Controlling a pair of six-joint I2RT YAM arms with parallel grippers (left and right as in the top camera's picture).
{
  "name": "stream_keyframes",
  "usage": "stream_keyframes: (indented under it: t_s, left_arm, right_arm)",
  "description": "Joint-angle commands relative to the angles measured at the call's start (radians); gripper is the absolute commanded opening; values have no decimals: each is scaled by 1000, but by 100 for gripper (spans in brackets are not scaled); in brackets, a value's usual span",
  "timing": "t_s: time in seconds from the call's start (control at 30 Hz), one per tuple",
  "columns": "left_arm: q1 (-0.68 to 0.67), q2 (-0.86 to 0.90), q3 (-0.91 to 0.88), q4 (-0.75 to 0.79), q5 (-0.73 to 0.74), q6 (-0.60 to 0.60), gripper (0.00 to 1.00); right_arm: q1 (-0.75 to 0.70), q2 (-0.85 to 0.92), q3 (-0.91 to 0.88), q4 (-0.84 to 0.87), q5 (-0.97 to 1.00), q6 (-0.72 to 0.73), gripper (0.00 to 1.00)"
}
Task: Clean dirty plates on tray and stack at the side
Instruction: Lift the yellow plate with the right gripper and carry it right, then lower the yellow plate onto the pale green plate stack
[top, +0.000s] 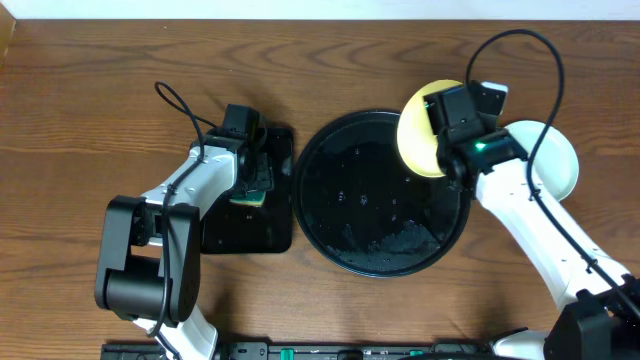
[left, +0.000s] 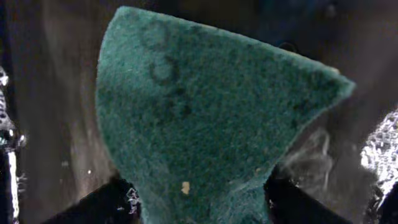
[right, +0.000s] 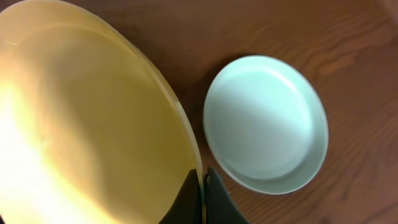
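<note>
Yellow plate (right: 87, 118), apparently steeply atilt

— Which colours show at the right?
— The pale yellow plate (top: 412, 135) is plain; the light blue plate (right: 267, 124) too.
— And the rest?
— Glossy black round tray (top: 345, 215), dark green sponge (left: 205, 124), brown wood-grain table (top: 80, 100).

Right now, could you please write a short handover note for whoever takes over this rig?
Left gripper: closing on the sponge, over the small tray.
Right gripper: shut on the rim of the yellow plate, which is tilted above the round tray.
Blue plate: on the table, right of the round tray; I cannot tell whether it is one or two stacked.
Done: no plate lies in the round tray; the yellow plate shows no smears.
Left: probably stack the yellow plate on the blue plate.
</note>
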Motion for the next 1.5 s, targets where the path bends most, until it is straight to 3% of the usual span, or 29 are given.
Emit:
stream_keyframes:
  t_s: [0.0,0.03,0.07,0.33,0.37,0.4,0.43,0.47,0.57,1.23,1.27,1.33,1.37,1.43,1.47]
  left_arm:
    - [3,3,-15,-7,-2,15,27]
    - [3,3,-15,-7,-2,16,12]
    - [3,3,-15,-7,-2,16,8]
    - [3,-51,14,-34,-3,42,7]
    - [3,-65,17,-34,-3,42,17]
    - [3,-76,17,-34,-3,42,44]
    - [3,-87,17,-34,-3,42,61]
    - [3,-97,17,-34,-3,41,69]
    - [3,-96,16,-34,-3,41,78]
    - [3,26,-3,98,-3,41,79]
    - [3,32,-3,98,-3,41,78]
    - [3,44,-3,99,-3,41,63]
    - [3,48,-3,98,-3,41,47]
    - [3,48,-2,101,-3,41,8]
    - [3,47,-2,102,-3,41,7]
  right_arm:
    - [-38,-25,4,-1,-63,30,1]
    - [-46,-25,4,-2,-63,30,1]
    - [-54,-28,4,-5,-63,30,1]
    - [-144,-98,4,-34,-82,31,1]
    - [-159,-108,4,-39,-87,30,1]
    - [-176,-116,4,-45,-94,32,1]
    - [-195,-122,4,-53,-102,43,1]
    - [-217,-126,4,-66,-105,63,1]
    - [-287,-127,4,-111,-108,138,1]
    - [-665,-97,-5,-177,-325,172,1]
    - [-673,-93,-5,-176,-325,172,1]
    - [-685,-84,-5,-174,-325,189,1]
    - [-691,-77,-5,-173,-327,201,1]
    - [-703,-57,-5,-163,-340,210,1]
    - [-707,-45,-5,-155,-352,210,1]
